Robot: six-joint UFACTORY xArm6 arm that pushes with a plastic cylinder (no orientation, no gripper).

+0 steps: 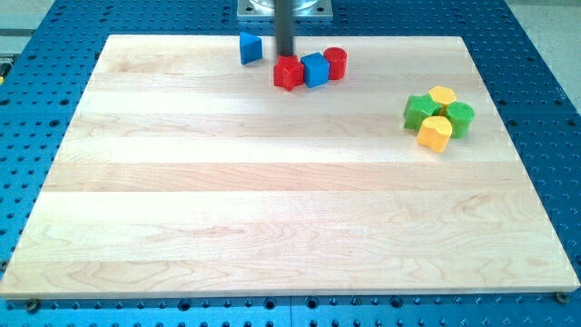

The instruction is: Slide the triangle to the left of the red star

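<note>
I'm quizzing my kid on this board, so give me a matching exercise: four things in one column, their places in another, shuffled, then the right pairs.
Things:
1. blue triangle
2. red star
3. red cylinder
4. my tip

Places:
A. right end of the top row
B. just above the red star
C. alone, left of the rod
D. touching the blue cube's left side

Pairs: 1-C, 2-D, 3-A, 4-B
</note>
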